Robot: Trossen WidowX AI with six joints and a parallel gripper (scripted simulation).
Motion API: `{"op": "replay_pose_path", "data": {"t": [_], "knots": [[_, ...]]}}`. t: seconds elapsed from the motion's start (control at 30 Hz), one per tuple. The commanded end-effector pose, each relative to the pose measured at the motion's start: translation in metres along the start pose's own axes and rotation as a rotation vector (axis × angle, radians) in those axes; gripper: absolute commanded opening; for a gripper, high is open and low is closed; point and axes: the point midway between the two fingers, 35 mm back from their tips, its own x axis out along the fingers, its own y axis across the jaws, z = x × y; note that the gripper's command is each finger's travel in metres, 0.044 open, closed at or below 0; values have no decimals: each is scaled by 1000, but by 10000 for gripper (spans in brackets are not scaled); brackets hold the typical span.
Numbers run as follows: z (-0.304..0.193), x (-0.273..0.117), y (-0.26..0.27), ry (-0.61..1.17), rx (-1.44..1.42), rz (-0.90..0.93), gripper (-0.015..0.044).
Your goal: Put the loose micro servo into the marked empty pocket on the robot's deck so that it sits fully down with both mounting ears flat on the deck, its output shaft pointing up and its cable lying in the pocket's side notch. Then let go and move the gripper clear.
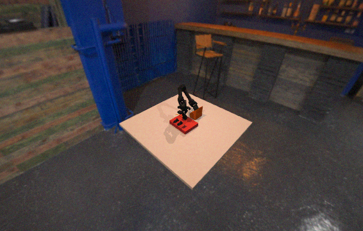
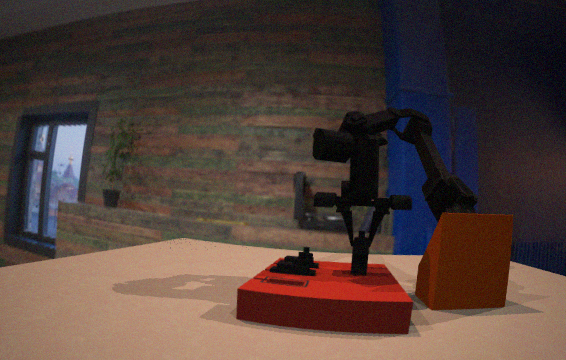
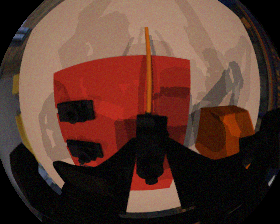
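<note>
The loose black servo (image 2: 360, 262) (image 3: 151, 127) stands upright on the red deck (image 2: 323, 312) (image 3: 106, 75), with a small stub on top in the exterior view. Its orange cable (image 3: 148, 70) runs straight past the deck's far edge in the wrist view. My gripper (image 2: 361, 242) (image 3: 151, 141) (image 1: 185, 115) points down and is shut on the servo's upper body, one finger on each side. The servo's foot appears to touch the deck. The empty pocket (image 2: 308, 283) is outlined near the deck's front left in the exterior view; in the wrist view my finger hides it.
Two black servos (image 3: 76, 111) (image 3: 84, 150) sit in the deck on the left side of the wrist view. An orange block (image 1: 196, 113) (image 2: 473, 260) (image 3: 223, 131) with a sloped face stands beside the deck, near the arm's base. The deck rests on a pale table top (image 1: 188, 160).
</note>
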Motion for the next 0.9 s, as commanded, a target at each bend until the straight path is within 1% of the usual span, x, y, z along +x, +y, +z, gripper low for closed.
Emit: {"op": "replay_pose_path", "data": {"t": [0.0, 0.17, 0.67, 0.87], "knots": [[-1, -12, 1, 6, 6, 8, 0], [3, -26, -3, 5, 6, 8, 0], [10, -26, -4, 5, 6, 8, 0], [3, -26, 6, 5, 6, 8, 0]]}}
